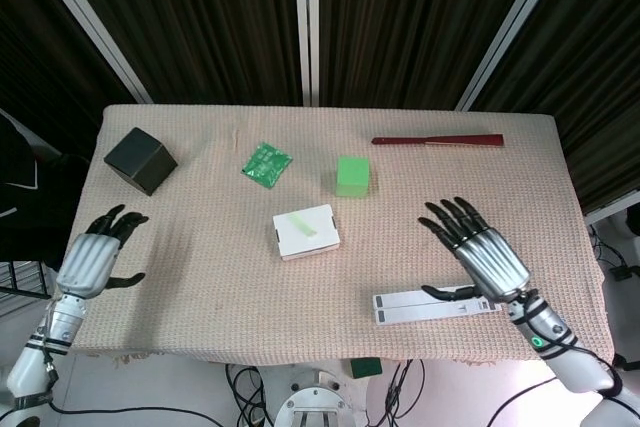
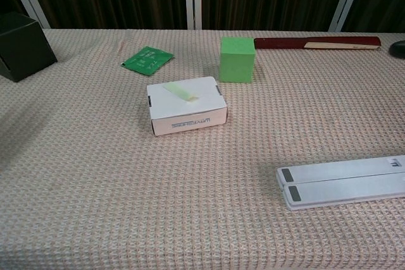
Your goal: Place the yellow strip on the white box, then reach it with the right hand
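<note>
The white box (image 1: 307,232) (image 2: 186,105) sits near the middle of the table. A pale yellow-green strip (image 1: 302,224) (image 2: 180,92) lies flat across its top, free of both hands. My left hand (image 1: 97,255) hovers at the table's left edge with fingers spread and nothing in it. My right hand (image 1: 480,252) is over the table's right side, fingers spread and empty, well to the right of the box. Neither hand's body shows in the chest view; only a dark fingertip (image 2: 397,47) shows at its right edge.
A green cube (image 1: 353,176) stands just behind the box. A green packet and a black cube (image 1: 140,159) lie to the left. A dark red folded fan is at the back right. Two white strips (image 1: 436,303) lie under my right hand.
</note>
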Robot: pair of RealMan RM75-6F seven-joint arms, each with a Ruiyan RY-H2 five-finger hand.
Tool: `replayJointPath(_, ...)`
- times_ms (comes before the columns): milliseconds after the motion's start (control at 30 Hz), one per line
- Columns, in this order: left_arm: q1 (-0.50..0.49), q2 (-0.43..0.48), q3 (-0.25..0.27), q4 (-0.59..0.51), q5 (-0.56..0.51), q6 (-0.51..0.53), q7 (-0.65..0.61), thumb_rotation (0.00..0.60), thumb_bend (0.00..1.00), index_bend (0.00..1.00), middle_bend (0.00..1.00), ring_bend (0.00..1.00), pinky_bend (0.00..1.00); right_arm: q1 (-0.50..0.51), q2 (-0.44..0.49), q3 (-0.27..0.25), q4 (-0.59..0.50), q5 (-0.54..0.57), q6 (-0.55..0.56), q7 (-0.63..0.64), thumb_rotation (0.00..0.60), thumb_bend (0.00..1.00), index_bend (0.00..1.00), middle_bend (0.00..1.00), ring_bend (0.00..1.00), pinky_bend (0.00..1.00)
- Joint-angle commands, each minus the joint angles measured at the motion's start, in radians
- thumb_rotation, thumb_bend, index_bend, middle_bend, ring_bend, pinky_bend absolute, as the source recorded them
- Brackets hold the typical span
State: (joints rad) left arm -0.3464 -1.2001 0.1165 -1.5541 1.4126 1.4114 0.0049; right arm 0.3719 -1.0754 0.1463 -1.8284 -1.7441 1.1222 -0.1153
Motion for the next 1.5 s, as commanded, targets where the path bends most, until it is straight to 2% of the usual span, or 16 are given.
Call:
replayJointPath(33, 0.06, 0.004, 0.005, 0.053, 0.03, 0.06, -0.078, 0.577, 0.0, 0.16, 0.16, 0.05, 0.19, 0.18, -0.148, 0.072, -0.074, 0.22, -0.242, -0.236, 0.18, 0.15, 0.23, 0.0, 0.0, 0.0)
replayJointPath(167, 0.087, 0.0, -0.007, 0.092, 0.029, 0.064, -0.128, 0.579, 0.0, 0.16, 0.16, 0.05, 0.18, 0.26, -0.268, 0.095, -0.027, 0.374, -0.303, -0.362, 0.181, 0.15, 0.25, 0.0, 0.0, 0.0)
replayJointPath(333, 0.107, -0.007, -0.023, 0.134, 0.042, 0.062, -0.185, 0.579, 0.0, 0.16, 0.16, 0.05, 0.18, 0.337, -0.389, 0.1, 0.046, 0.518, -0.306, -0.491, 0.18, 0.15, 0.24, 0.0, 0.0, 0.0)
replayJointPath(533, 0.111, -0.009, -0.04, 0.168, 0.044, 0.029, -0.201, 0.575, 0.0, 0.16, 0.16, 0.05, 0.18, 0.408, -0.48, 0.091, 0.123, 0.632, -0.311, -0.546, 0.181, 0.16, 0.23, 0.0, 0.0, 0.0)
replayJointPath(700, 0.115, -0.009, -0.054, 0.177, 0.05, 0.016, -0.206, 0.571, 0.0, 0.16, 0.16, 0.05, 0.18, 0.458, -0.533, 0.096, 0.194, 0.682, -0.317, -0.532, 0.18, 0.16, 0.23, 0.0, 0.0, 0.0)
replayJointPath(967, 0.128, -0.01, -0.068, 0.192, 0.052, -0.001, -0.223, 0.57, 0.0, 0.16, 0.16, 0.05, 0.18, 0.512, -0.574, 0.074, 0.256, 0.741, -0.337, -0.517, 0.181, 0.17, 0.22, 0.0, 0.0, 0.0)
replayJointPath(1500, 0.144, -0.019, -0.082, 0.202, 0.073, -0.022, -0.229, 0.571, 0.0, 0.16, 0.16, 0.05, 0.18, 0.547, -0.559, 0.017, 0.24, 0.814, -0.294, -0.525, 0.182, 0.18, 0.25, 0.0, 0.0, 0.0)
